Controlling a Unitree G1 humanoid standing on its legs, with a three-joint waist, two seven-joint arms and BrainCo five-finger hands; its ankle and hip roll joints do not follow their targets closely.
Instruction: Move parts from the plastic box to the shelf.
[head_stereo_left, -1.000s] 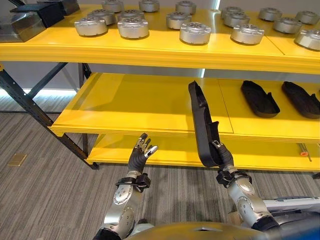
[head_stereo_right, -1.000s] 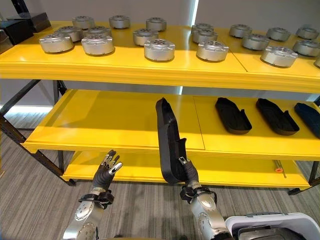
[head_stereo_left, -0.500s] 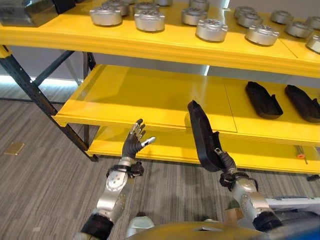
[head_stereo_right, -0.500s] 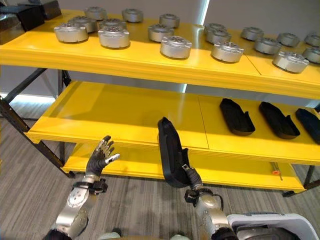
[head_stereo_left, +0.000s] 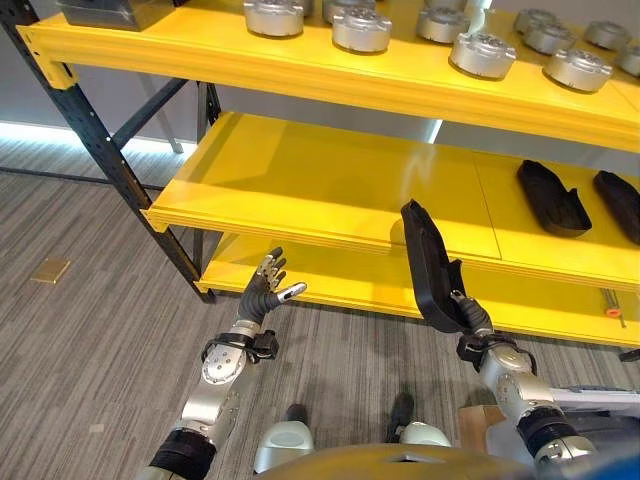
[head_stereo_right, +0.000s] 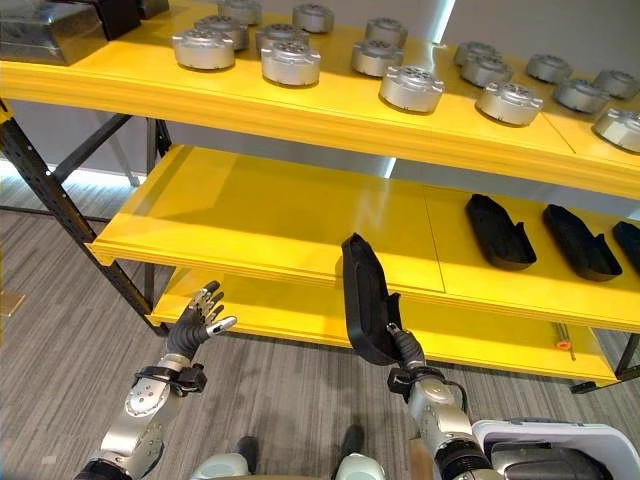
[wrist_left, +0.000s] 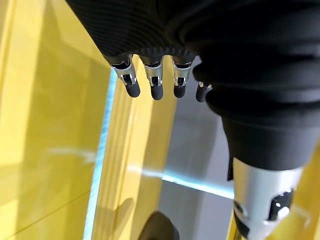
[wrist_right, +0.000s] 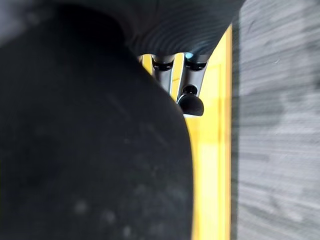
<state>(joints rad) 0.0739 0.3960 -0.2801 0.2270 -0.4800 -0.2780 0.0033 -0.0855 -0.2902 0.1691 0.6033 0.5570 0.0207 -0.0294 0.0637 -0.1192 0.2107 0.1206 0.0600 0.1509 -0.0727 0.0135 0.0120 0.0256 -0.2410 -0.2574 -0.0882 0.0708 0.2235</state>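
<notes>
A long black moulded part (head_stereo_left: 428, 266) stands almost upright in my right hand (head_stereo_left: 474, 322), whose fingers are curled round its lower end. It hangs in front of the middle yellow shelf (head_stereo_left: 300, 190), level with that shelf's front edge. In the right wrist view the black part (wrist_right: 90, 135) covers most of what lies past the fingers (wrist_right: 191, 102). My left hand (head_stereo_left: 264, 297) is raised and open, empty, in front of the lower shelf's left end. Its straight fingers (wrist_left: 155, 85) point at the shelf. A corner of the white plastic box (head_stereo_right: 560, 445) shows at the lower right.
Three more black parts (head_stereo_left: 552, 197) lie on the middle shelf at the right. Several round silver metal parts (head_stereo_right: 410, 88) stand in rows on the top shelf. A dark rack post (head_stereo_left: 100, 150) slants down at the left. Grey striped floor lies in front.
The camera has pulled back and tilted down, so the shelves sit higher and further off. The black part has tipped and sunk lower in my right hand. My left hand stays open.
</notes>
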